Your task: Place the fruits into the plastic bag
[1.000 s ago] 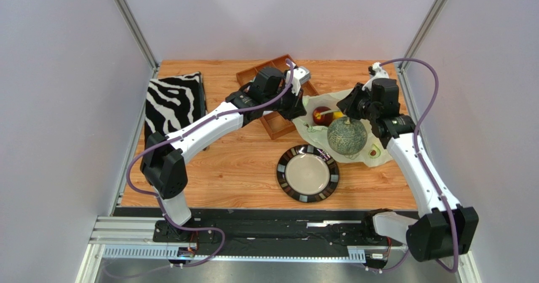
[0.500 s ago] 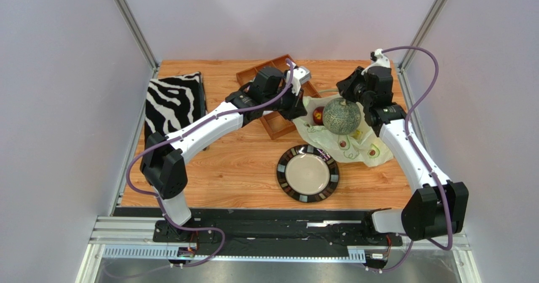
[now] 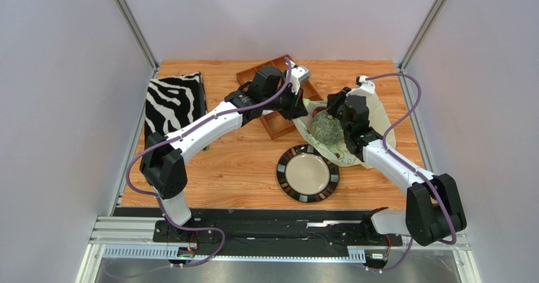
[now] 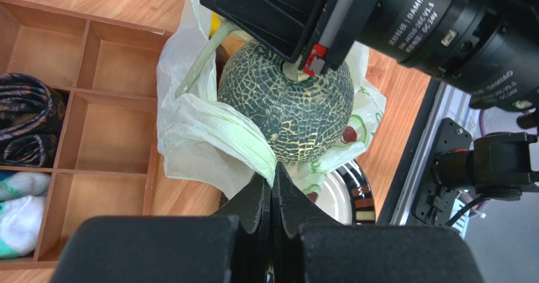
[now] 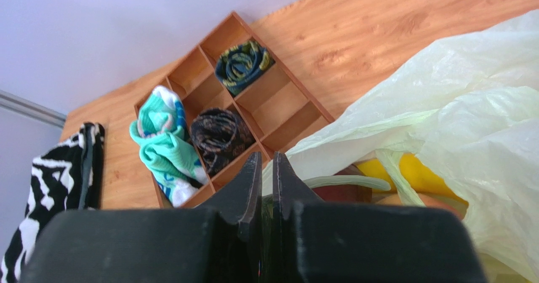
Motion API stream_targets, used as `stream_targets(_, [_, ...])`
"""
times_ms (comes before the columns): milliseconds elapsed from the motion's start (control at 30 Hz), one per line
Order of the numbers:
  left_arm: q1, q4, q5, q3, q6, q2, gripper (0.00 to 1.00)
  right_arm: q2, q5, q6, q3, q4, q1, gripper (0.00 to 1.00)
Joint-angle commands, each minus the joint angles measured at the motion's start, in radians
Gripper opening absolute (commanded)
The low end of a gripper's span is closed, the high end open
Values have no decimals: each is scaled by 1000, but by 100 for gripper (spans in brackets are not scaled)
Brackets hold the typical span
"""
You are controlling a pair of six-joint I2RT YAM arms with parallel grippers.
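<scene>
Left gripper (image 4: 273,185) clenched on plastic bag (image 4: 190,125) rim; right gripper (image 4: 305,65) pinching melon (image 4: 284,115) by stem. Risk: stem slips, melon rolls near onto plate (image 3: 308,174).

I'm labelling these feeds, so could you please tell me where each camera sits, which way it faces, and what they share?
Top: fixed above and behind, looking down at the table; left arm and right arm show whole.
Left wrist: on the left arm, looking along the shut left hand at the melon and bag; right hand too.
Right wrist: on the right arm, looking past the right hand across the bag to the tray.
Shared: both wrist views show bag and tray.
</scene>
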Motion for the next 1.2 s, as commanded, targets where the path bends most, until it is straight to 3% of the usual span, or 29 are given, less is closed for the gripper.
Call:
stream_targets(0, [10, 61, 34, -1, -30, -44, 0, -68, 136, -40, -59, 220, 41, 0])
stream_targets(300, [20, 72, 29, -10, -44, -44, 0, -111, 254, -42, -141, 161, 114, 0])
stream_targets(467, [29, 75, 30, -10, -64, -37, 0, -249, 390, 26, -211, 106, 116, 0])
stream_targets(667, [55, 107, 95, -13, -128, -12, 0, -348, 389, 20, -256, 75, 116, 0])
stream_targets(900, [55, 112, 121, -8, -122, -15, 0, -248, 314, 29, -228, 93, 119, 0])
stream_targets(1167, [53, 113, 179, 10, -110, -6, 0, -79, 291, -29, -75, 136, 173, 0])
